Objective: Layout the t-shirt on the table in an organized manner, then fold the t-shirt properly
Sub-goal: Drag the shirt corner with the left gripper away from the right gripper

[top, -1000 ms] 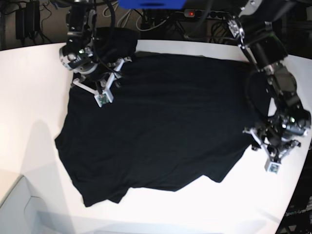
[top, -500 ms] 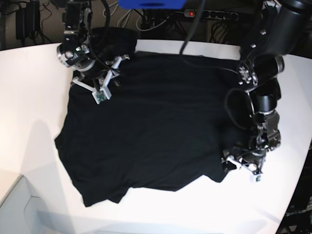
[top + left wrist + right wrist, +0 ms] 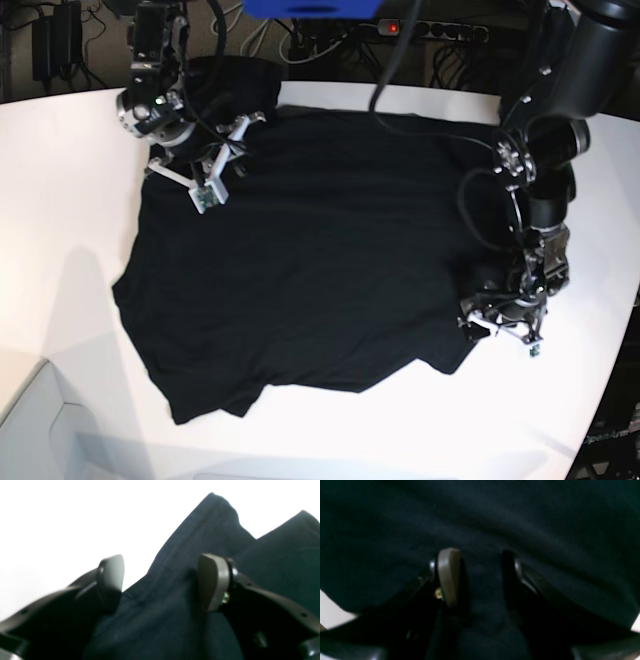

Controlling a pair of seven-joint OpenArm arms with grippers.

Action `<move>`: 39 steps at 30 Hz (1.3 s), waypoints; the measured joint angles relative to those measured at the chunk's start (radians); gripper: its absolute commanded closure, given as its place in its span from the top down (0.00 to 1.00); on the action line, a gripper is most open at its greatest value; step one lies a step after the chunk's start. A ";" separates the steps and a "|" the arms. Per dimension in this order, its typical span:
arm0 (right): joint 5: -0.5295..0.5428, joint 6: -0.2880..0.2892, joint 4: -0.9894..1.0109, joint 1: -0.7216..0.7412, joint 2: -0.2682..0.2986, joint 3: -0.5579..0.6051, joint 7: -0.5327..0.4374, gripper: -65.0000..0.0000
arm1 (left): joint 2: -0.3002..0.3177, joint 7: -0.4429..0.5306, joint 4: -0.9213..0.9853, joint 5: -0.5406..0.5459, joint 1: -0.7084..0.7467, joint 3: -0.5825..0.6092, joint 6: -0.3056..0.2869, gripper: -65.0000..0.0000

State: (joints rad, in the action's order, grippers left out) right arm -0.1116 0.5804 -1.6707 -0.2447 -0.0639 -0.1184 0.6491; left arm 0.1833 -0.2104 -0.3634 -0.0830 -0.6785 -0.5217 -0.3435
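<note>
I see the white table point(image 3: 60, 200) with its curved edge running from 9 o'clock over the top to 3 o'clock. Directly on it lies the black t-shirt point(image 3: 320, 260), spread over the centre, its 11 o'clock part bunched at the far edge.

A blue object point(image 3: 310, 8) sits at the top edge of the base view, cut off by the frame; just right of it lies a dark power strip point(image 3: 430, 32) with a lit red switch point(image 3: 392, 27); pale and black cables point(image 3: 270, 38) tangle on the dark floor point(image 3: 100, 50) behind the tabletop; a black box-like item point(image 3: 48, 45) stands at the far left; a pale grey surface point(image 3: 35, 430) fills the lower left corner
</note>
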 measured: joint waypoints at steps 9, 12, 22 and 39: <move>0.000 0.000 0.002 0.000 0.000 0.000 0.000 0.39 | -0.003 0.006 0.000 -0.064 0.010 -0.005 0.000 0.00; 0.000 0.000 0.002 0.000 0.000 0.000 0.000 0.39 | -0.002 0.006 0.000 -0.063 0.011 -0.008 -0.001 0.03; 0.000 0.000 0.005 0.003 0.000 0.000 -0.001 0.39 | 0.002 -0.091 -0.168 -0.071 0.019 -0.117 -0.008 0.00; 0.070 0.016 0.122 0.039 0.047 -0.002 -0.118 0.38 | 0.008 -0.141 -0.314 -0.067 0.018 -0.136 -0.018 0.00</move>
State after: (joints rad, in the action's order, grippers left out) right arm -0.0414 0.5968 -1.5486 -0.2062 -0.0174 -0.1207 0.5308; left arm 0.1913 -0.3511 -0.6777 -0.1497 -0.6601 -0.6579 -0.3611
